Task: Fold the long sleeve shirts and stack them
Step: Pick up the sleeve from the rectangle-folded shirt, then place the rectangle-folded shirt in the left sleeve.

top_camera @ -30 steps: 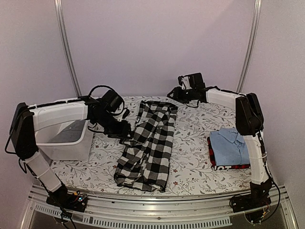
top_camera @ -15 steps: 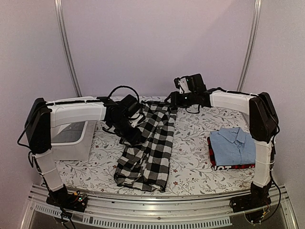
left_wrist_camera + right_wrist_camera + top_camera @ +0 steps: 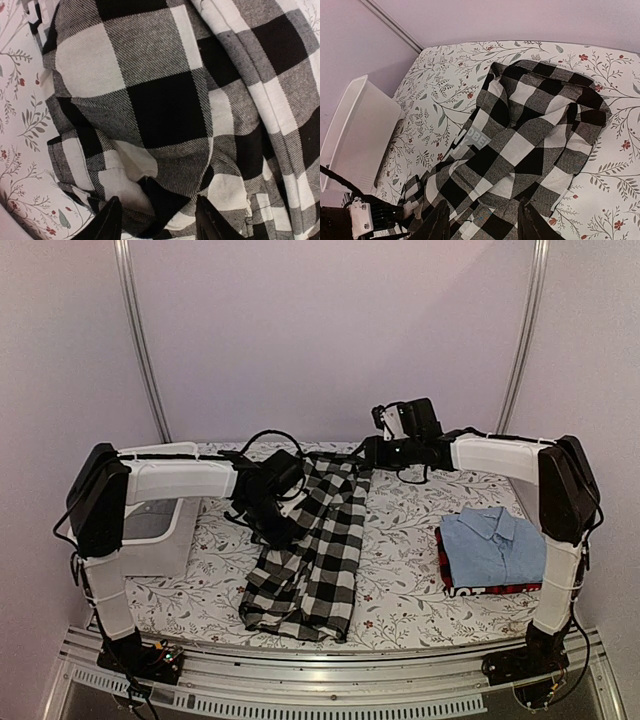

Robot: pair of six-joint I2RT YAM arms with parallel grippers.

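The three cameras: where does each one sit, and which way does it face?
Top external: above and behind the bases, facing down at the table; left arm and right arm show whole.
Left wrist: close over the checked shirt, looking down; left gripper fingertips at the bottom.
Right wrist: higher, near the shirt's far end, looking across toward the white tub; right gripper fingertips at the bottom.
Shared: all show the checked shirt; top and right wrist also the tub.
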